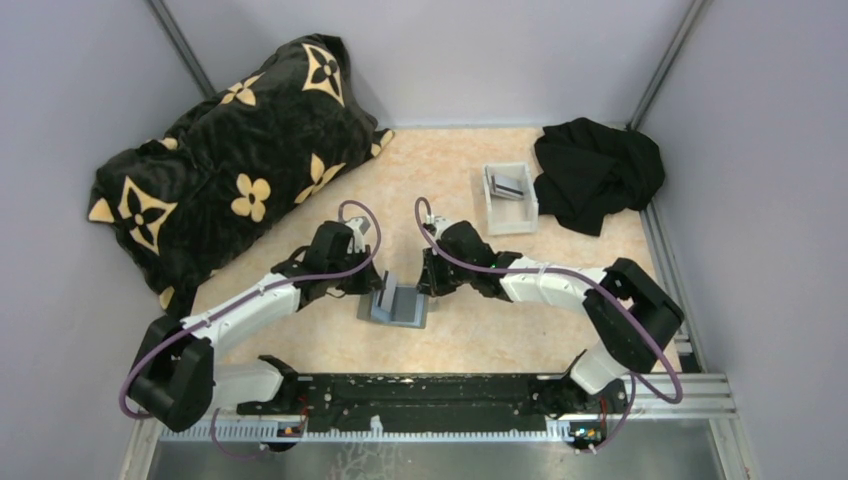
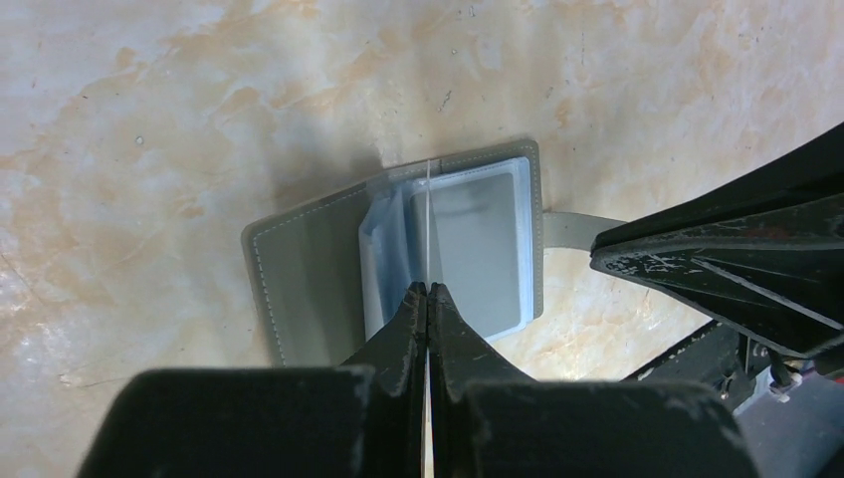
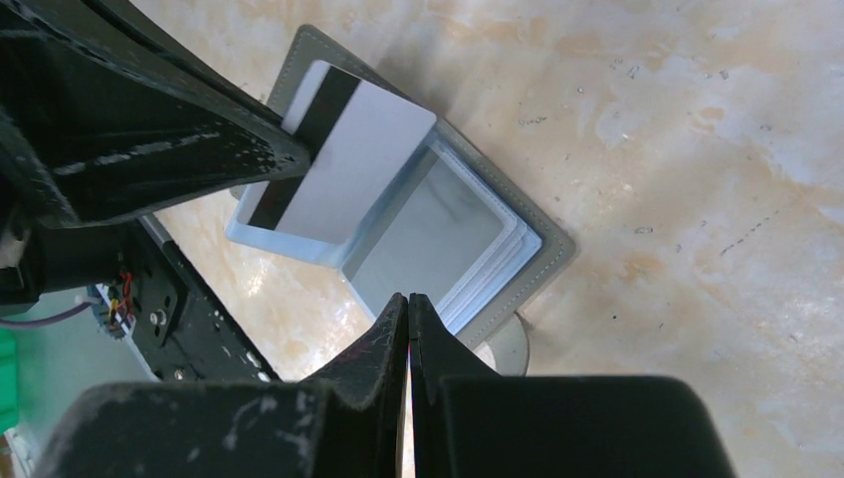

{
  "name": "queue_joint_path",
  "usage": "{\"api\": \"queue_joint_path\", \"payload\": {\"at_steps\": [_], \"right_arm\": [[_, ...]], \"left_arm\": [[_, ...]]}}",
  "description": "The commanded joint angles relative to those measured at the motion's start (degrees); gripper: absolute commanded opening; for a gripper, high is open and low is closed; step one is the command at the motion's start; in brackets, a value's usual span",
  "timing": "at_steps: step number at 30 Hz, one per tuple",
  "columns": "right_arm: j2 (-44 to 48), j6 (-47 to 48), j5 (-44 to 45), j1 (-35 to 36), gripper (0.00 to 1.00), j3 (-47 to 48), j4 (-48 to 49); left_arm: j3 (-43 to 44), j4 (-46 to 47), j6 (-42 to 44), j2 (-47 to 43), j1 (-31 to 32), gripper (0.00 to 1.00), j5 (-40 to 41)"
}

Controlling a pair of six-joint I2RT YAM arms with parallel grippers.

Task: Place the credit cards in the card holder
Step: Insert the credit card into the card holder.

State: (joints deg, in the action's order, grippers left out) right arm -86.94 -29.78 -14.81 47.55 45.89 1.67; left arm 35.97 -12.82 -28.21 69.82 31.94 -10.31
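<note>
- The left end effector (image 2: 428, 291) is clamped on one credit card (image 3: 348, 164), held over the open card holder (image 1: 398, 306) on the table (image 1: 450, 170); the card is not yet slotted.
- The right end effector (image 3: 409, 304) is closed at the holder's edge; I cannot tell whether it grips anything.
- Other cards (image 1: 508, 184) wait in the white tray (image 1: 488, 205).

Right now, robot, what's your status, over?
Left gripper shut on one credit card over the open card holder. Right gripper shut at its edge. More cards in white tray. Nothing blocking.
</note>
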Motion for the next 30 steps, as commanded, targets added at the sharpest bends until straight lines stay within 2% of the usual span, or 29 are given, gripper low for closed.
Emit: {"api": "queue_joint_path", "payload": {"at_steps": [1,15,30], "right_arm": [[-1.3,-1.4,1.9,1.0,0.01,2.1,3.5],[-4.7,-2.2,3.1,2.6,0.0,1.0,4.3],[-7.1,-2.6,4.7,3.6,0.0,-0.3,4.9]], "left_arm": [[0.7,-0.2,-0.1,-0.3,-2.4,0.0,-4.8],[-2.4,1.9,-3.1,-0.7,-4.1,0.0,-10.0],[-3.3,0.6,-5.5,-0.3,-4.2,0.0,-6.0]]}}
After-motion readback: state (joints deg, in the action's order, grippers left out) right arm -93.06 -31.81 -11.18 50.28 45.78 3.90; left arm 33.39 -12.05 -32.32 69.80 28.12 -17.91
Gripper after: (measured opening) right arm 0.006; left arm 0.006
